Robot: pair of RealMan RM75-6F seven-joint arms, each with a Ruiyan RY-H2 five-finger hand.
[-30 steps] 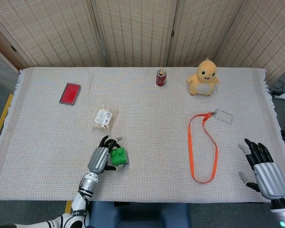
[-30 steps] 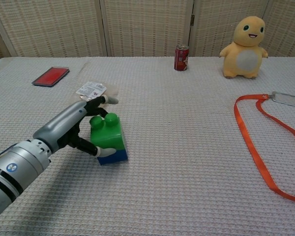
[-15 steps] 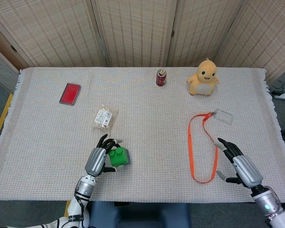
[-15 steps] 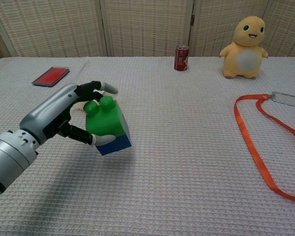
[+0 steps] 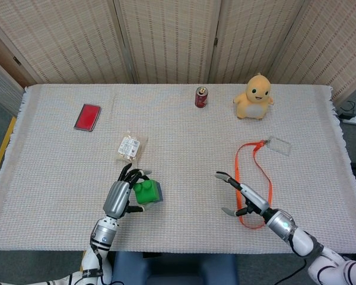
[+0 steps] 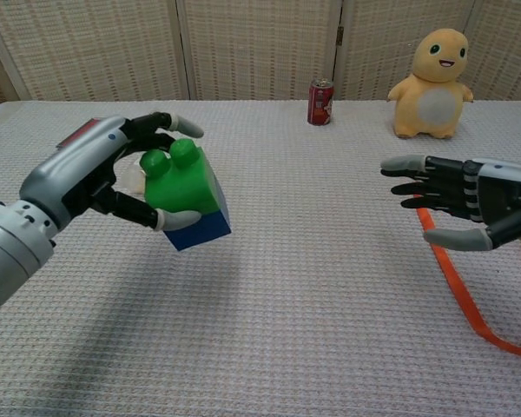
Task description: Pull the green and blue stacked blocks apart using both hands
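Glossy plastic blocks (image 6: 187, 196), woven matt tablecloth (image 6: 313, 287)

The table (image 5: 184, 136) is seen steeply from above by the head view; it is viewed low and close, facing the screen (image 6: 260, 43), from the chest.
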